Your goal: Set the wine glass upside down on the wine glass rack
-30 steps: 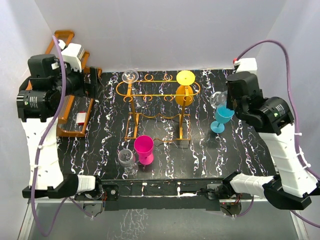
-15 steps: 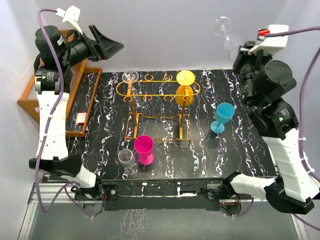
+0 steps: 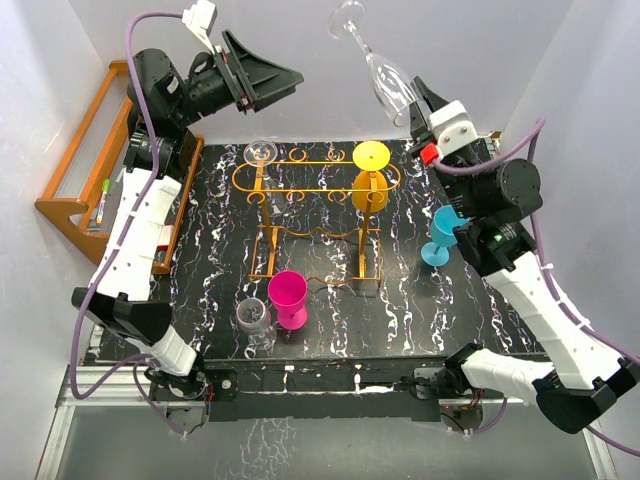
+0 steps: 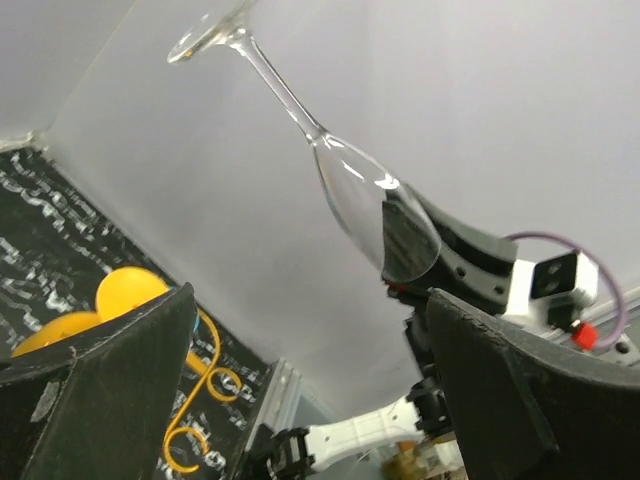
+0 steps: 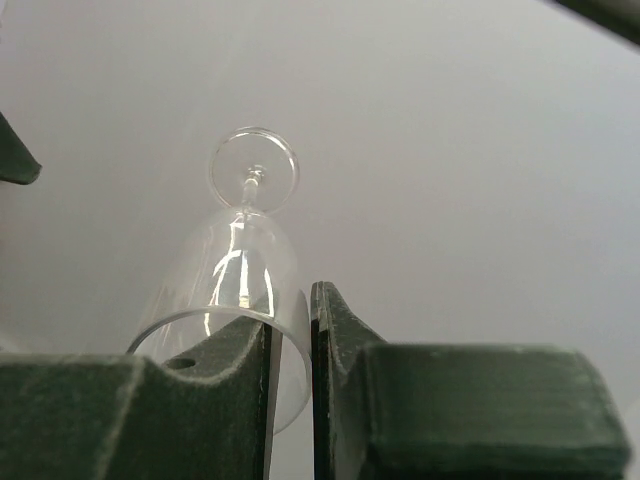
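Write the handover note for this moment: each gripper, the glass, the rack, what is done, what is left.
Right gripper: shut on the clear stemmed wine glass, pinching its bowl rim with one finger inside. The glass is high above the black marbled table, foot pointing up and left.
Left gripper: open, empty, raised, facing the glass.
Orange-gold wire wine glass rack: mid-table, with a yellow plastic goblet and a second clear glass at its top frame.
Done: glass lifted.
Left: bring it to a free ring slot, foot up, and release.
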You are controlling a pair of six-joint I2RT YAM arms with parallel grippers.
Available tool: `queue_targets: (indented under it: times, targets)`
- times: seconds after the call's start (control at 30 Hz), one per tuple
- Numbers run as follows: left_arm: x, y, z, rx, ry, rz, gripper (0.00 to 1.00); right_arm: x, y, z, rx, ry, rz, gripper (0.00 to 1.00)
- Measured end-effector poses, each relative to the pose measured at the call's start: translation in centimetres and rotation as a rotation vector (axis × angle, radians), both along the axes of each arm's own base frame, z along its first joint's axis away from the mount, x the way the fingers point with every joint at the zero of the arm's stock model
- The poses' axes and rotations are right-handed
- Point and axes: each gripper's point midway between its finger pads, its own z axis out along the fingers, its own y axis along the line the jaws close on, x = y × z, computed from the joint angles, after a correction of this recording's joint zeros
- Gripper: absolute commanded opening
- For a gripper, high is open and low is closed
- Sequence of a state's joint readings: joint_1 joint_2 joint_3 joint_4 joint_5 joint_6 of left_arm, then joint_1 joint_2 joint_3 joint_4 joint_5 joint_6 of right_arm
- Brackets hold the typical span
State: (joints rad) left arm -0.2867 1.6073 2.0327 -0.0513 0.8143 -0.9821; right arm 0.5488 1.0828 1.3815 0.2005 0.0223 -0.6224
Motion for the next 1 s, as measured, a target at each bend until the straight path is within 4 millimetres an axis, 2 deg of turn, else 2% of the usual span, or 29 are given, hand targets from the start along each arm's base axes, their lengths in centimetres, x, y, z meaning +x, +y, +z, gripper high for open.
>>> queue_targets:
  times: [0.17,0.23,0.33,0.5,0.67,0.8,0.9,1.0]
  targets:
    - [-0.4,-0.3,2.3,-0.088,-0.01,-0.026,0.96,-1.2,0.6,2.0,-0.035,-0.235,-0.006,0.08]
    - [-0.8,-0.9,3.0,-0.109,-0.021,-0.045,0.94,-1.7,0.5,2.6,-0.038,-0.316,-0.031,0.08]
    - [-1.1,-2.1,4.0,-0.14,-0.043,-0.068,0.84,-2.6,0.7,3.3,-0.043,-0.414,-0.078,0.08]
    - [-0.9,-3.8,5.0,-0.185,-0.057,-0.08,0.81,-5.0,1.8,4.1,0.037,-0.543,-0.104,0.08]
    - [-0.6,-6.1,4.4,-0.216,-0.021,-0.1,0.81,-6.9,1.9,3.6,0.164,-0.599,-0.099,0.08]
    - [-2.0,-8.0,4.7,-0.238,-0.02,-0.141,0.78,-7.5,1.7,3.1,0.235,-0.617,-0.103,0.08]
    - [-3.3,-8.4,5.9,-0.262,-0.062,-0.167,0.78,-7.6,1.7,2.8,0.257,-0.617,-0.111,0.08]
    - [-3.9,-8.0,7.1,-0.29,-0.103,-0.171,0.77,-7.6,1.7,2.4,0.261,-0.61,-0.118,0.08]
